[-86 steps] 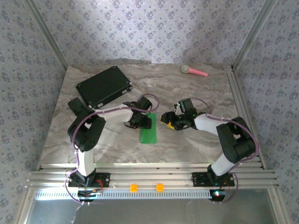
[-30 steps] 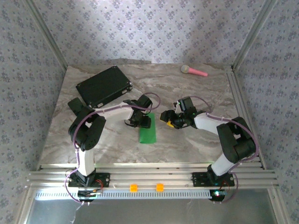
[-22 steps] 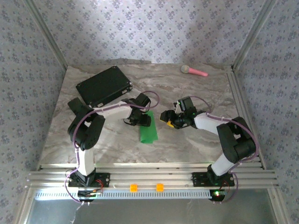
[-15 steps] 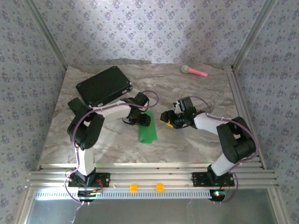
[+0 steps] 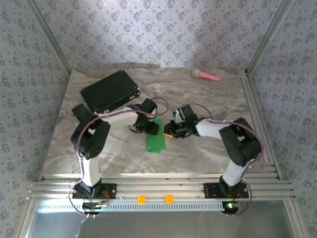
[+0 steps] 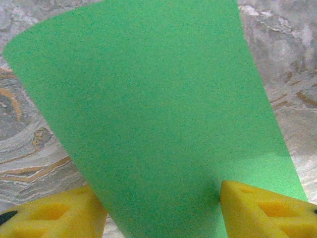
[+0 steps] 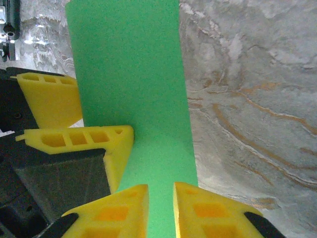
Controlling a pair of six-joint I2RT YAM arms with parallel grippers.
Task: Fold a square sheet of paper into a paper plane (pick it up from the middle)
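Note:
The square sheet of paper (image 5: 157,141) is bright green and lies as a narrow folded strip on the marble table, mid-way between the arms. My left gripper (image 5: 150,127) is at the strip's far end. In the left wrist view the paper (image 6: 158,114) runs between that open gripper (image 6: 158,191), whose yellow fingers stand wide apart on either side. My right gripper (image 5: 169,132) is at the strip's right edge. In the right wrist view the gripper (image 7: 161,191) has its jaws nearly together, with a narrow gap showing green paper (image 7: 133,74). The left fingers (image 7: 74,138) touch the paper beside it.
A black rectangular case (image 5: 110,91) lies at the back left of the table. A pink-handled microphone-like toy (image 5: 205,75) rests at the back right. An aluminium rail (image 5: 255,114) runs along the right side, and more rails cross the near edge.
My right gripper has moved left up to the paper's right edge and its jaws have narrowed from wide to nearly together. The left gripper has stayed at the strip's far end.

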